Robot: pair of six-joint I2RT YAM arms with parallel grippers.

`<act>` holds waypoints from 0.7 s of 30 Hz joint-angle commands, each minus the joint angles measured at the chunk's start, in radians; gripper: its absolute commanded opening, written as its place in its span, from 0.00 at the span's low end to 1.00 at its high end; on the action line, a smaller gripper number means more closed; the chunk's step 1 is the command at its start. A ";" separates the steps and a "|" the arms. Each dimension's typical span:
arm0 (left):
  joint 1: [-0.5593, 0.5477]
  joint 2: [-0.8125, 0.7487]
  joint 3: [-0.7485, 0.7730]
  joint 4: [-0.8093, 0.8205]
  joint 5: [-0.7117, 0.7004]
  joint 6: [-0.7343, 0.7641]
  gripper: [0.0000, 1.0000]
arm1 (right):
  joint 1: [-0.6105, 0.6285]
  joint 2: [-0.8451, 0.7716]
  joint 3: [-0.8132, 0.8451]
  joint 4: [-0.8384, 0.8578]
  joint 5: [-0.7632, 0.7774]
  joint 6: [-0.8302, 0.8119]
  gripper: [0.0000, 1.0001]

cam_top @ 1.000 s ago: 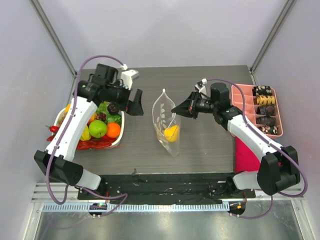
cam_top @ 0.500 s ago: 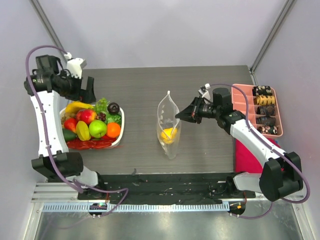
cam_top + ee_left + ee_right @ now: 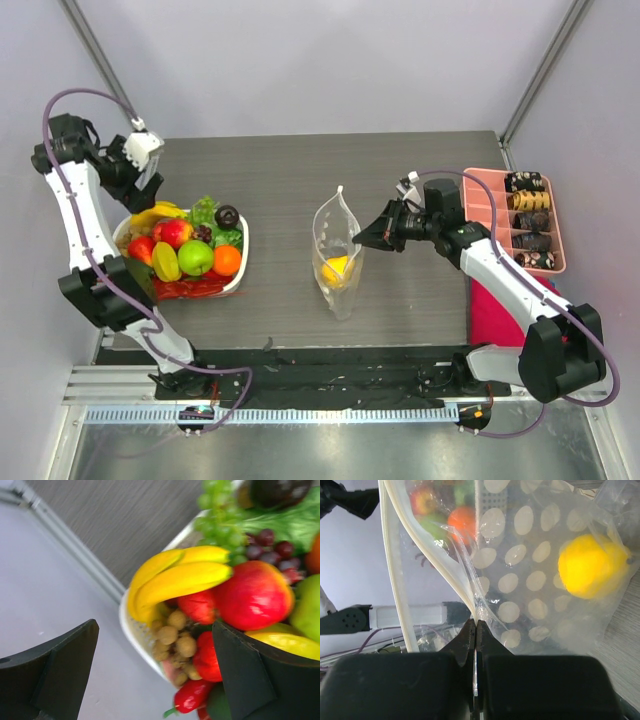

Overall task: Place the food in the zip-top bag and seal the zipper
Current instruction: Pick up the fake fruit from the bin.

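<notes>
The zip-top bag [image 3: 338,255] stands upright mid-table with its mouth open and a yellow fruit [image 3: 337,268] inside. My right gripper [image 3: 358,238] is shut on the bag's right mouth edge. In the right wrist view its jaws [image 3: 476,625] pinch the white zipper [image 3: 395,570] edge, with the yellow fruit [image 3: 592,566] behind the dots. The rest of the food, including bananas [image 3: 180,580], a red apple [image 3: 252,595], a green apple [image 3: 195,257] and an orange [image 3: 227,260], lies in the white basket [image 3: 246,250]. My left gripper [image 3: 140,165] hangs open and empty over the basket's far-left corner [image 3: 155,675].
A pink compartment tray [image 3: 478,205] with dark snack pieces sits at the table's right edge, and a magenta patch [image 3: 490,310] lies in front of it. The basket rim [image 3: 135,635] lies close to the table's left edge and the grey wall.
My left arm has swung from beside the bag back to the far left over the basket, its gripper still open and empty. The right gripper keeps its hold, and the bag shifted slightly.
</notes>
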 commanded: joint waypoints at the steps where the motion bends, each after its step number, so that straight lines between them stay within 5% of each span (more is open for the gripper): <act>1: -0.034 -0.190 -0.122 -0.331 0.144 0.143 0.97 | -0.004 -0.033 0.033 -0.004 0.011 -0.031 0.01; 10: -0.093 -0.304 -0.228 -0.258 0.147 -0.251 0.96 | -0.002 -0.047 0.084 -0.079 0.021 -0.089 0.01; 21: -0.389 -0.497 -0.493 -0.116 -0.216 -0.374 0.97 | -0.004 -0.044 0.114 -0.129 0.023 -0.133 0.01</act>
